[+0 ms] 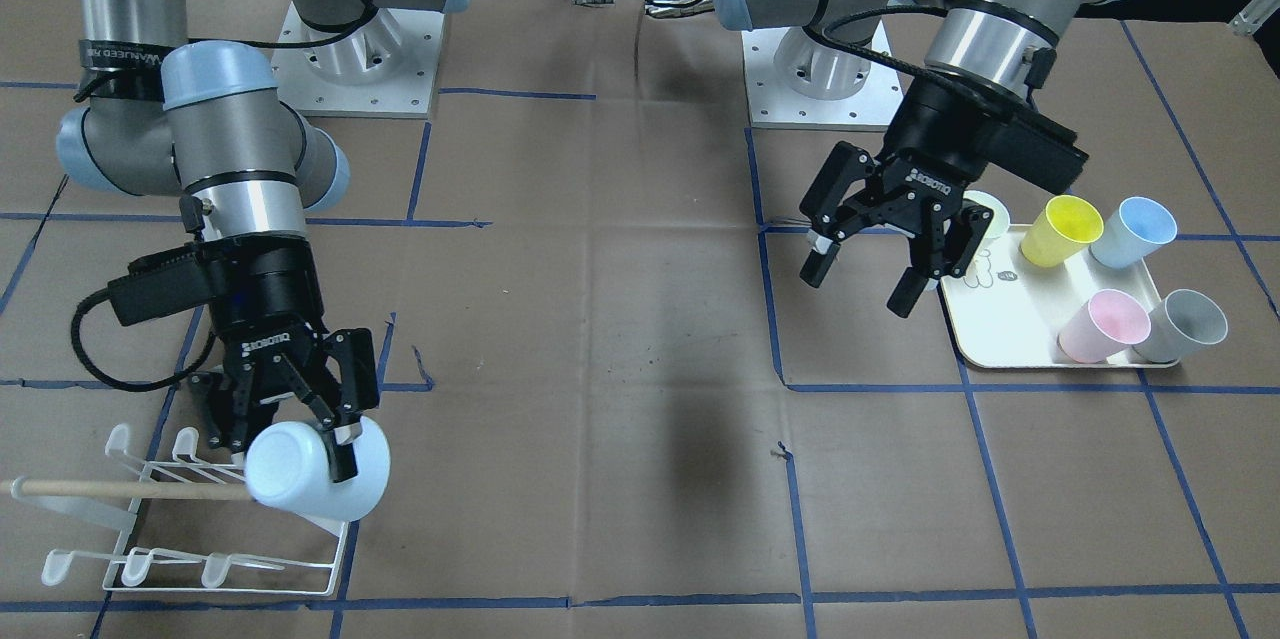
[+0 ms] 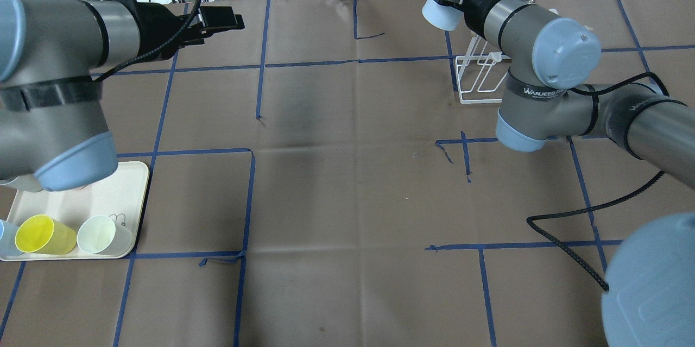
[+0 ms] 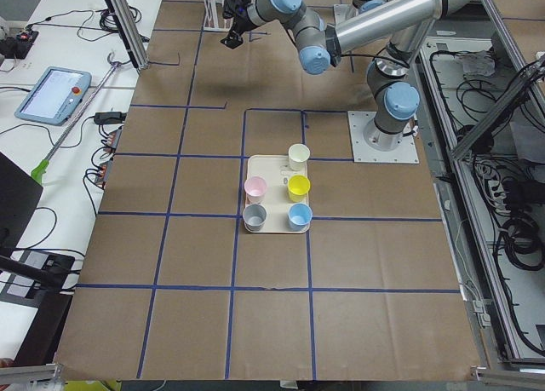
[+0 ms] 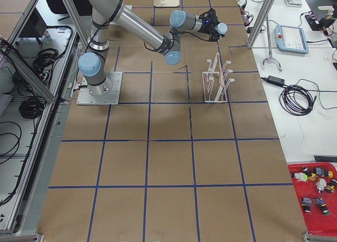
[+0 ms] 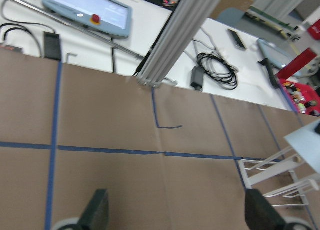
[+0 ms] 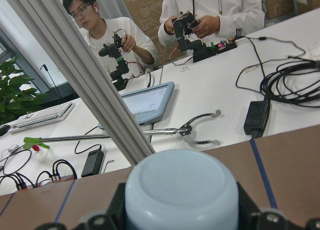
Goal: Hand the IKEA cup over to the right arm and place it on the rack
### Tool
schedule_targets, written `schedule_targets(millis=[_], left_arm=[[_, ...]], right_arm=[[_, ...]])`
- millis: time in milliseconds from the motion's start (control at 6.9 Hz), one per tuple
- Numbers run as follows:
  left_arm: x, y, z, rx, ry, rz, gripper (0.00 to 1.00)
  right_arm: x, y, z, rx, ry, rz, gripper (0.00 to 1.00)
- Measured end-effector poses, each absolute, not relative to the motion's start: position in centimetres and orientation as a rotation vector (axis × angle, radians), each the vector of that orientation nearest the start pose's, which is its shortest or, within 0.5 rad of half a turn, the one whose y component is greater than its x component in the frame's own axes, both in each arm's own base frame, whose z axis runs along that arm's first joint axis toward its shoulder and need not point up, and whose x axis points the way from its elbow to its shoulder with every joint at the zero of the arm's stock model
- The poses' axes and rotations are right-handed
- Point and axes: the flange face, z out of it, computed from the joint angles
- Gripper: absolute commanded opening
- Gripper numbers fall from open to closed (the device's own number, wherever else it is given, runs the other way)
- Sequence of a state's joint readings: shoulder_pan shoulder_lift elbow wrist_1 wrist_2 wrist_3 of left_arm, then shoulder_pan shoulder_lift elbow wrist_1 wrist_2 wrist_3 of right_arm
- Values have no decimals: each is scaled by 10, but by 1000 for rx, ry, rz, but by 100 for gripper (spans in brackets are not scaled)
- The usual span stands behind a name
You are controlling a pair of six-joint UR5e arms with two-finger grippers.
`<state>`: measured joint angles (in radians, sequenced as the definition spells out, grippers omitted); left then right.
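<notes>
Handover looks done: the right gripper is clamped on the blue cup, tilted just over the rack. The left gripper hangs wide open, empty. Next: lower the cup onto 1 prong, release.

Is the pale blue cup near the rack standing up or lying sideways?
Sideways. The right tool grips the cup with its bottom pointing sideways, near the rack.

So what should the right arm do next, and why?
Probably ease the cup down onto a prong of the rack: the right gripper is shut on it over the rack's end, apparently not yet seated, while the left gripper is open, away by the tray.
</notes>
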<state>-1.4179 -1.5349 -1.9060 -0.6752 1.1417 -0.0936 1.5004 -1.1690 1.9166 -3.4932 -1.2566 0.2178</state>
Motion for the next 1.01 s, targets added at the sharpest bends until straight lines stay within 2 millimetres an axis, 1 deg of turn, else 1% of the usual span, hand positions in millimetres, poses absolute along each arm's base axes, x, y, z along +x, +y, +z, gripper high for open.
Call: schedule_targets(millis=[145,290,435,580,724,869,1014], left_arm=[[-89,-523,472,-272,3345,-820,96],[-83,-524,485,-332,3317,-558,96],[-79,-517,493,-363,3278,-333,97],[-78,-510,498,-364,3231,-188,97],[-80,-506,501,-348,3190,-98,97],[-83,-505,501,-328,3157,-36,98],[-89,-506,495,-290,3133,2,98]], right_arm=[[104,-598,336,-18,2362,-1656,30],[90,-606,332,-111,2360,-1776,30],[83,-611,327,-152,2360,-1861,30],[77,-615,319,-145,2380,-1898,30],[72,-618,310,-128,2403,-1902,30],[63,-623,302,-106,2425,-1898,31],[53,-632,294,-87,2438,-1897,32]])
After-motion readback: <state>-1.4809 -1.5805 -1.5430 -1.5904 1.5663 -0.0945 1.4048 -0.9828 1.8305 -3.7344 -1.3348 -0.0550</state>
